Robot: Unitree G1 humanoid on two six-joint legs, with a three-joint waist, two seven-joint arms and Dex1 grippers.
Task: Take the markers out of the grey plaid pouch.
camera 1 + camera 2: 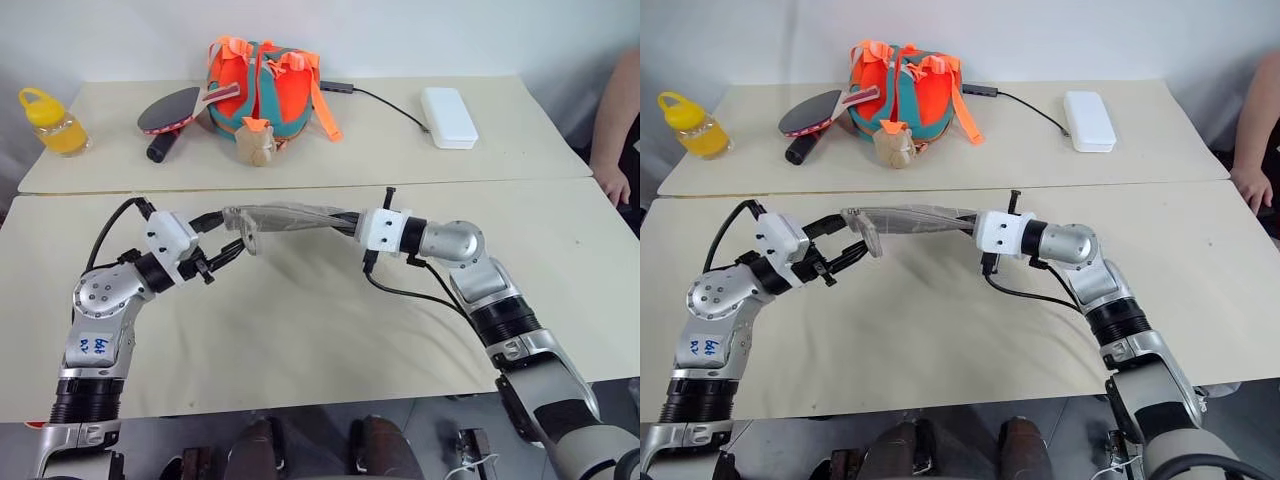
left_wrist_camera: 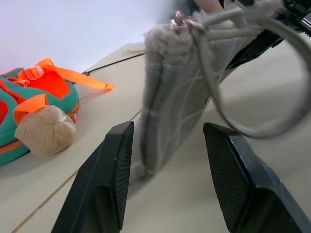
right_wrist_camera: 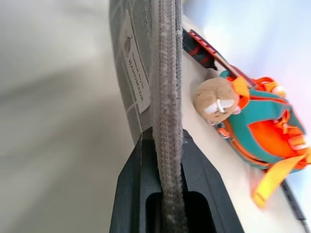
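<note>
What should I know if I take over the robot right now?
Right tool: shut on the grey plaid pouch, holding it up over the near table.
Left tool: open, fingers either side of the pouch's other end, not gripping it.
Markers: none in sight; I cannot tell if they are inside.
Done: pouch lifted.
Left: open the pouch and take the markers out.

The two head views looked forward and down from above the arms, both covering the table (image 1: 300, 330), the orange-and-teal bag (image 1: 262, 88) at upper centre of the frame and the grey plaid pouch (image 1: 290, 216) at mid-frame. The left wrist view looked along its fingers (image 2: 104, 189) at the pouch from very near, the bag at its left edge. The right wrist view sat closer still against the pouch edge, the bag at its right.
</note>
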